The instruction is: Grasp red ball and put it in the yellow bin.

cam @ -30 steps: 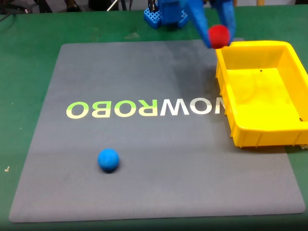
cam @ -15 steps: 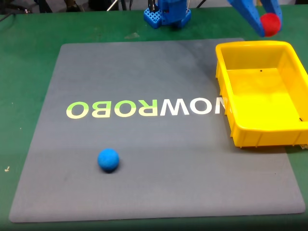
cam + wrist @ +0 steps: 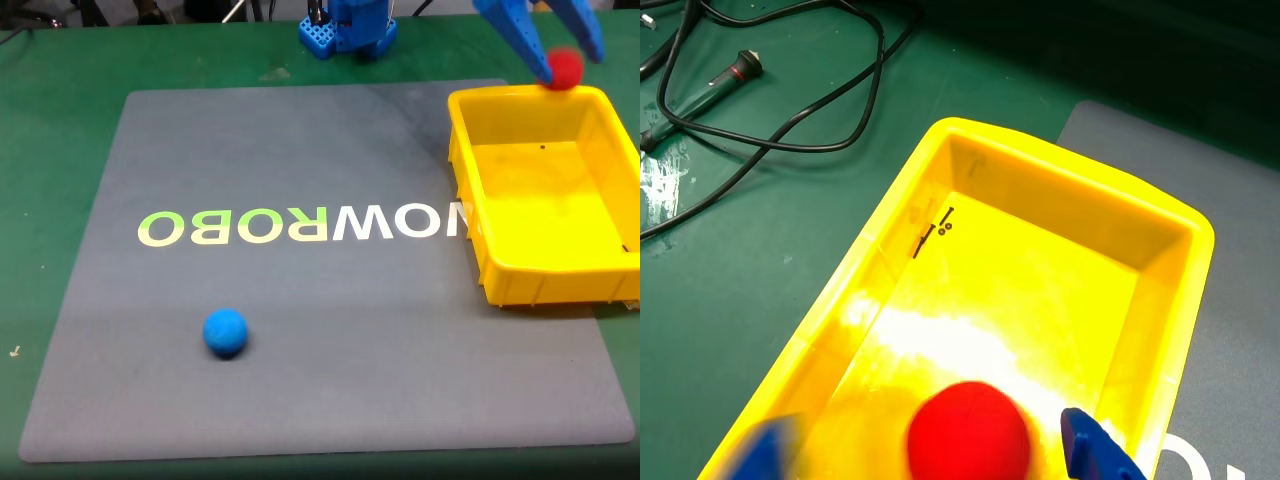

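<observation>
Lying on green table (image 3: 60,120): grey mat (image 3: 300,330), yellow bin (image 3: 545,285).

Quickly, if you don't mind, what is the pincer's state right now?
Pincer: open, fingers spread apart from the red ball, which is blurred above the yellow bin.

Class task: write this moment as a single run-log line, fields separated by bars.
stage: release over bin | claw: open above yellow bin | red ball: between fingers, blurred | blue ball: on grey mat
</observation>
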Available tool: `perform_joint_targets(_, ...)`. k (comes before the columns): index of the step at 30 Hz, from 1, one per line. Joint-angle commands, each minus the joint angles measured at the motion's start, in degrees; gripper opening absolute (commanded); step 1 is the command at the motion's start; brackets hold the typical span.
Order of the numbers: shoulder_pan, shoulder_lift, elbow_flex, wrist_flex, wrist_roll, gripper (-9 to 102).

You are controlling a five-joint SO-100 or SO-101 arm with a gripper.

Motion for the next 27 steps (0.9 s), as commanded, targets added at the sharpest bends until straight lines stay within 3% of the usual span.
perform_joint_targets(1,2.0,0.9,-1.5,0.1,0.2,44)
perform_joint_targets(14,4.2,6.2,1.6,0.5,-1.5,44)
perform_joint_targets(20,6.4,22.8,18.1,0.7,-4.0,39)
perform_joint_targets(27,14.2,48.5,42.3,5.9,-6.9,4)
